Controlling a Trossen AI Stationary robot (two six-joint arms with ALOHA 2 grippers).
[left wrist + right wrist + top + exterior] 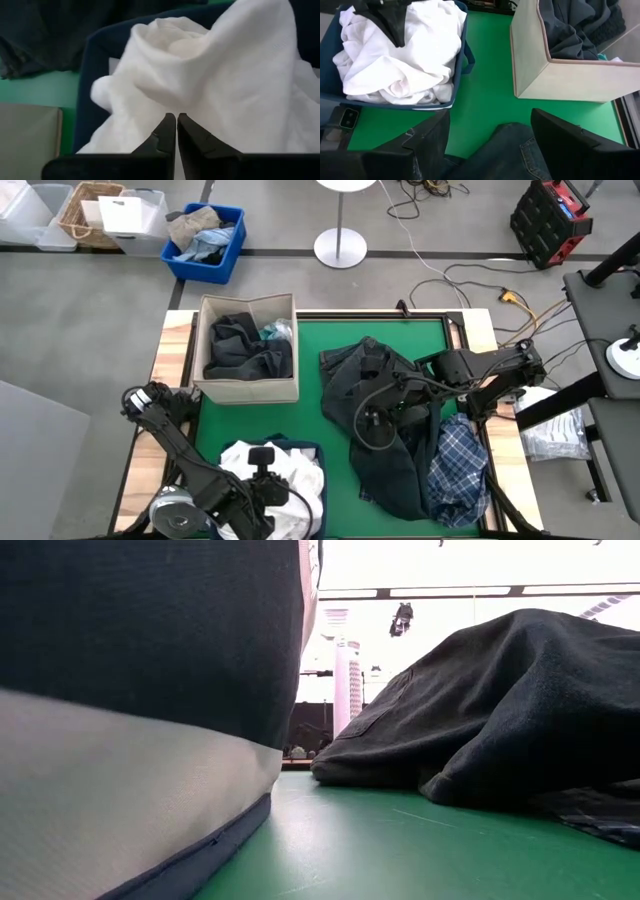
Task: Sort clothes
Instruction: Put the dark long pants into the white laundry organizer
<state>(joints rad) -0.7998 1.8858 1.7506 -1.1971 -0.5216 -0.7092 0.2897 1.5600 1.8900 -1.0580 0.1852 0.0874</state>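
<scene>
Clothes lie in three groups on the green table: dark garments in the beige fabric bin at the back left, white garments in the navy bin at the front left, and an unsorted dark heap with the blue-and-white plaid shirt to the right of centre. Note the governing relation: the right gripper sits directly over the dark heap, with denim-like fabric showing between its two fingers, which stand wide apart and clamp nothing. The beige bin lies beyond it across bare green mat, the navy bin to the other side. The right arm is clearly the nearer one to the unsorted heap; you can judge that a straight descent would be enough to take hold of fabric. The heap's long axis runs from the table's back toward its front edge, with the plaid shirt along its right side. The left gripper hangs over the navy bin with its fingers together; white cloth lies crumpled just ahead of the tips, but you cannot confirm that any fabric is pinched. The white garments look soft, loosely mounded and creased; the dark heap is thick, folded and slumped.
</scene>
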